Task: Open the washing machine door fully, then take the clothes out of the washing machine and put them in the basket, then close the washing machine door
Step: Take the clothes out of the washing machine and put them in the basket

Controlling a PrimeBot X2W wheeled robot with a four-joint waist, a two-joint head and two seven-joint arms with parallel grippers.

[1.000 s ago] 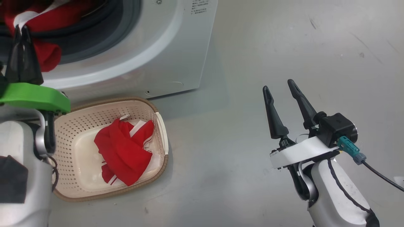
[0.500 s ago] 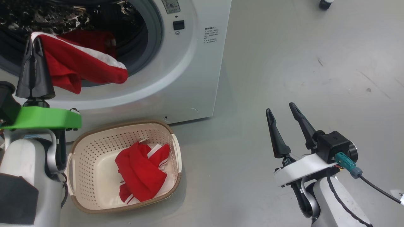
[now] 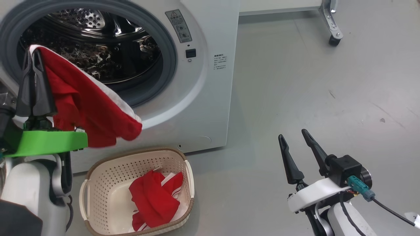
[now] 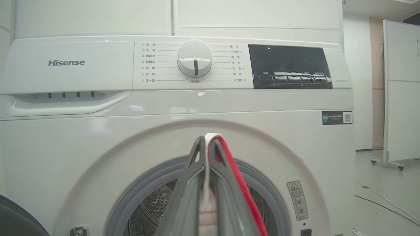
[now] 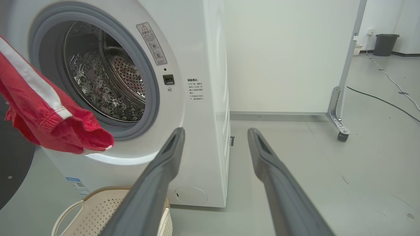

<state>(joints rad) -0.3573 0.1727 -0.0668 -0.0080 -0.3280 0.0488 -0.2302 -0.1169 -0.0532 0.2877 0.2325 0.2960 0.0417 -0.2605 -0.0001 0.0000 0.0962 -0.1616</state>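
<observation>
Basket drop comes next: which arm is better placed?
Left. The left gripper is shut on the red garment, hanging in front of the washer's opening. The right gripper stands open and empty, off to the side.

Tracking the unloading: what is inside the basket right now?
A crumpled red garment with white trim lies in the basket, toward its right side, on the bare cream floor. Anything beneath the garment is covered.

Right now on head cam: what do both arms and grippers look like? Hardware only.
The left gripper sits on a bright green mount above a white forearm. The right gripper sits on a white mount carrying a black camera block with a teal connector and a black cable. Each has two long, tapered black fingers.
</observation>
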